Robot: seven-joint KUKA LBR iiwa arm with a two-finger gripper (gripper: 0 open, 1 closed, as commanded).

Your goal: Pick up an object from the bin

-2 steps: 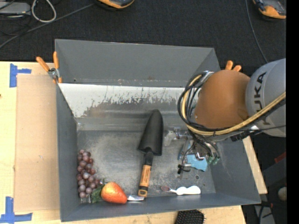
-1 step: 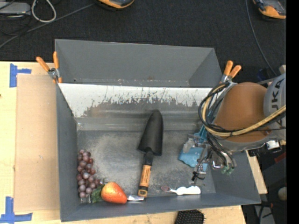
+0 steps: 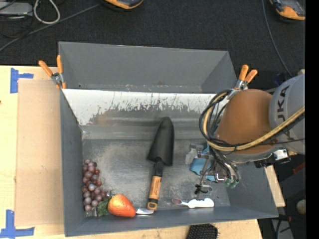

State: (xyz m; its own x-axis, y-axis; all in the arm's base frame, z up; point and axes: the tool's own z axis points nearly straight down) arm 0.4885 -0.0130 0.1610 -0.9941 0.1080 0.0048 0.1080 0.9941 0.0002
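The grey metal bin (image 3: 75, 133) has all its things lying on its floor. The arm's orange-covered wrist (image 3: 244, 121) hangs at 3 o'clock. A black trowel with an orange handle (image 3: 160, 153) lies at centre, a bunch of purple grapes (image 3: 90, 185) at 8 o'clock and an orange-red strawberry (image 3: 121, 206) at 7. A little white piece (image 3: 202, 202) lies at 5. The gripper (image 3: 207, 182) is low at 4 o'clock, just beside a small blue-and-grey thing (image 3: 199, 163), half hidden. Whether it is open or closed cannot be told. Nothing looks lifted, so the grasp and raise seem left to do.
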